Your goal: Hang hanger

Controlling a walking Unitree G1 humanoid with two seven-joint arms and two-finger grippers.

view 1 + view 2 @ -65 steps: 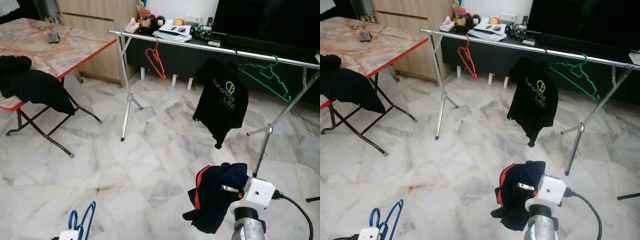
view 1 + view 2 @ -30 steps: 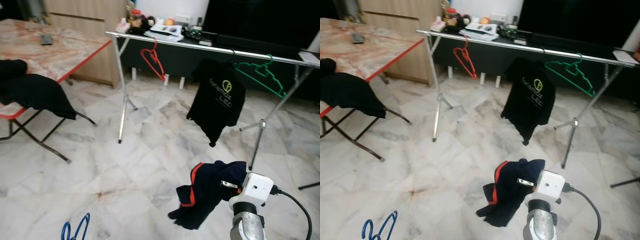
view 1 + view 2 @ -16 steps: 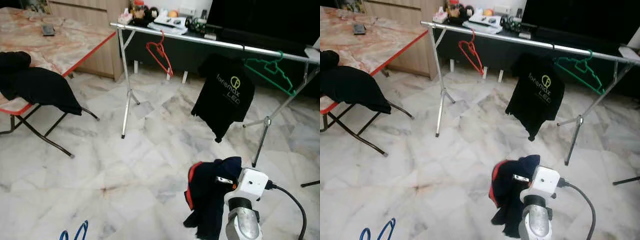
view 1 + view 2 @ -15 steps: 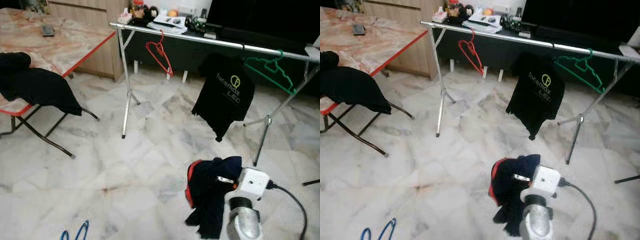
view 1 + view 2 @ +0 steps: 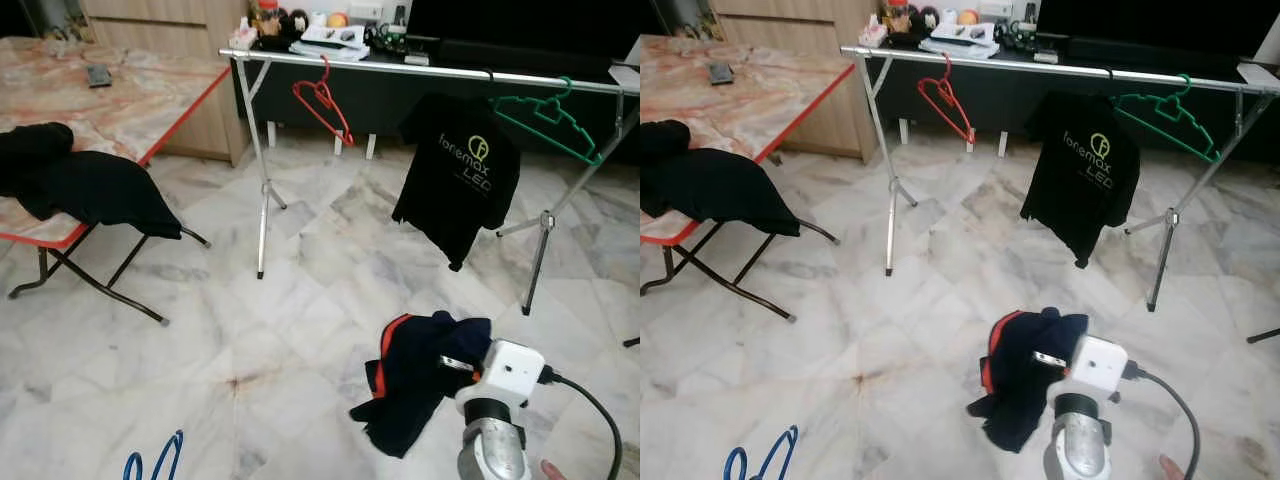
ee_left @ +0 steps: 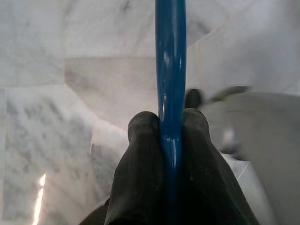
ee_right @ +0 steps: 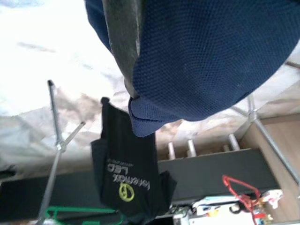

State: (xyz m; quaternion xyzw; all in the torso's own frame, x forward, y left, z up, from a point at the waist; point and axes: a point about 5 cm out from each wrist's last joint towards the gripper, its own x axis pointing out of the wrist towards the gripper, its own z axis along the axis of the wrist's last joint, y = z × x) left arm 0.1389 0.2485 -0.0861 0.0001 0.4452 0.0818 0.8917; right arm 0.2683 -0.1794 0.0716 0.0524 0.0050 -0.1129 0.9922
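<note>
Left gripper [image 6: 171,136]: seen along its own fingers, the two black fingers [image 6: 140,159] are clenched on a blue hanger [image 6: 170,70]; the bar runs straight between them and out over the pale floor.
Blue hanger, head views: just a curved blue loop pokes up at the lower left edge; the rest is cut off by the frame.
Right gripper [image 7: 124,51]: mostly buried in a navy garment [image 5: 425,375] with an orange-red trim; one dark finger [image 7: 123,42] can be made out, the other is hidden by the cloth. The garment hangs bunched from the end of the silver right arm [image 5: 492,450], so the gripper appears clamped on it.
Lower right corner: a small skin-toned tip, too cut off to identify.
Floor [image 5: 300,300]: grey-veined marble tiles.
Left side: a folding table [image 5: 130,110] with a red edge and marbled top; black clothing [image 5: 90,185] is draped over its near edge, and a small dark object lies on top, too small to name.
Clothes rail [image 5: 420,68]: a long silver bar on folding legs, well apart from both grippers. On it hang a red hanger [image 5: 322,100], a black T-shirt [image 5: 460,175] with a yellow logo, and a green hanger [image 5: 550,115].
Beyond the rail: a dark low unit with cluttered small items, not clearly legible.
</note>
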